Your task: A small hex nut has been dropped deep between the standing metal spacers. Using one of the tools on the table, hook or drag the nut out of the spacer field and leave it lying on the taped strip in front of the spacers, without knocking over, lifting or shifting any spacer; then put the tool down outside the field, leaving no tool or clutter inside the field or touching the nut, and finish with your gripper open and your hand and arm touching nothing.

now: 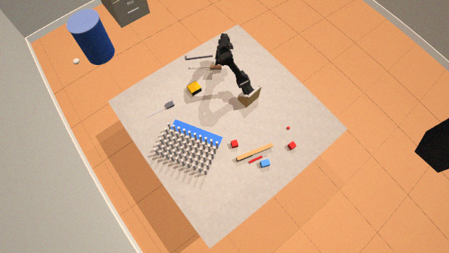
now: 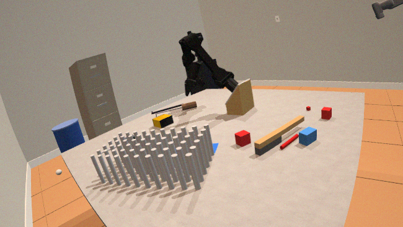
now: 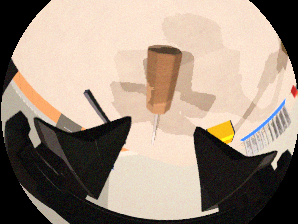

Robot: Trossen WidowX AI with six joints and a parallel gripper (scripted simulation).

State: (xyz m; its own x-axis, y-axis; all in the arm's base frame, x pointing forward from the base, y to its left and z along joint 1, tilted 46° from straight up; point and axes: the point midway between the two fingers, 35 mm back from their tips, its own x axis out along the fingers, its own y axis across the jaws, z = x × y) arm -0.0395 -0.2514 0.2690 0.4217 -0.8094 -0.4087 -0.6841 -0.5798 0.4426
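My gripper [image 1: 217, 63] [image 2: 187, 92] [image 3: 164, 125] is partly open and empty, above the table near the wooden-handled tool. That tool's handle [image 1: 215, 67] [image 2: 189, 105] [image 3: 164, 80] lies ahead of the fingertips in the wrist view, its thin shaft pointing back between them. A black bent rod [image 1: 199, 57] [image 3: 96, 106] lies beside it. A grey-handled thin tool [image 1: 169, 104] lies near the spacer field. The metal spacers [image 1: 217, 145] [image 2: 196, 173] stand upright in rows. The blue taped strip [image 1: 198, 130] [image 2: 216, 148] [image 3: 265, 121] runs along one side. The nut cannot be made out.
A yellow-black block [image 1: 194, 88] [image 2: 162, 120] [image 3: 221, 131] lies between tools and field. A wooden wedge [image 1: 249, 100] [image 2: 240, 99] stands at the arm's base. Red cubes [image 1: 234, 144] [image 2: 242, 138], a wooden bar [image 1: 255, 152] [image 2: 279, 132], a red-handled tool [image 1: 255, 159] and a blue block [image 1: 264, 163] lie beyond.
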